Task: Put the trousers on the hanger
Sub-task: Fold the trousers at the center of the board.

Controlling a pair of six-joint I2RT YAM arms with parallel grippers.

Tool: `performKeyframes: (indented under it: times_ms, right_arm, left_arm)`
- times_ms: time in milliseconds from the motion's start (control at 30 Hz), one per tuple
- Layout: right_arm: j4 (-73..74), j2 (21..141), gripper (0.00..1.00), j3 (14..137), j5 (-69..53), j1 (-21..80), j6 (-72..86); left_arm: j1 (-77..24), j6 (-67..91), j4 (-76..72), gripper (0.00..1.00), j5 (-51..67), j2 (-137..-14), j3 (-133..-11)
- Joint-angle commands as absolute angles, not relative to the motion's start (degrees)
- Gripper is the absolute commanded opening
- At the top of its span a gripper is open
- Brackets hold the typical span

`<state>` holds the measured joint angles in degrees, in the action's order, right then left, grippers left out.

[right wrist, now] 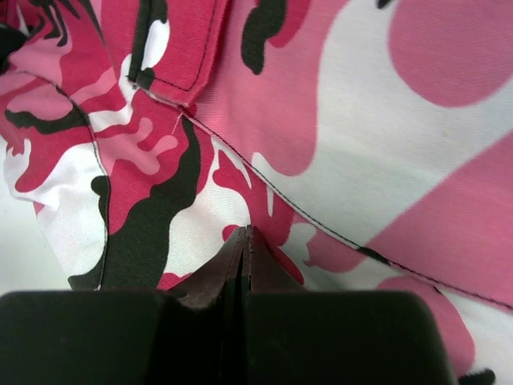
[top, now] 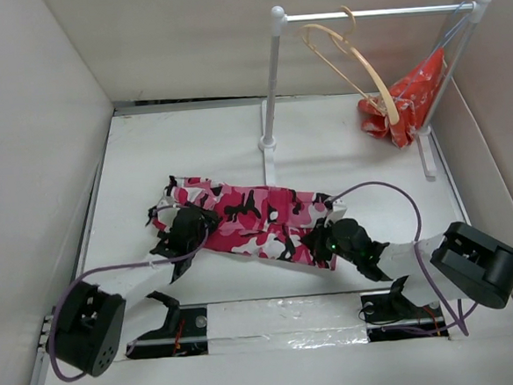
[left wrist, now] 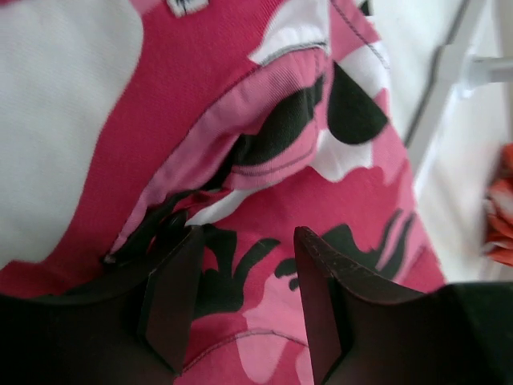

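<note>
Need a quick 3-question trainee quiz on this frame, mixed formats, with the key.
1. True or false: the hanger hangs on the white rail.
2. The left gripper is open above the trousers. The right gripper is: A) open wide, B) shut, C) out of view.
3. Short answer: what do the trousers lie on?

Key: 1 true. 2 B. 3 the table.
</note>
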<state>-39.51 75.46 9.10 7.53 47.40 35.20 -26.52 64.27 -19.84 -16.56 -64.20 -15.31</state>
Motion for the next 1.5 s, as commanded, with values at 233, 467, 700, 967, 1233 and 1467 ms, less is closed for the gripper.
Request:
performKeyframes:
  times_ms: [233, 467, 700, 967, 1233, 1467]
  right_arm:
    - [-24.10, 62.33, 0.18, 12.81, 6.59, 42.90, 26.66]
    - [-15.90, 59.67, 0.25, 23.80, 1.42, 33.15, 17.67]
    - [-28.18, 77.14, 0.11, 27.68, -7.81, 22.16, 21.26]
    - [-38.23, 92.98, 0.04, 31.37, -12.48, 15.73, 25.49]
    - [-33.41, 92.12, 0.04, 38.67, -11.52, 14.33, 22.42]
    - [-28.59, 74.03, 0.14, 29.97, -10.81, 21.15, 18.47]
  left_arm:
    - [-26.37, 70.23, -3.01, 0.47, -17.92, -36.85, -9.14]
    - [-26.89, 63.82, 0.62, 0.46, -18.99, -23.81, -12.47]
    - [-36.70, 55.02, -14.13, 0.40, -17.05, -41.11, -18.98]
    - [-59.48, 47.64, -25.57, 0.40, -26.62, -65.55, -28.03]
    - [-63.63, 44.12, -33.92, 0.42, -19.09, -79.61, -34.97]
    - [-62.59, 39.73, -30.42, 0.42, -22.85, -79.28, -39.02]
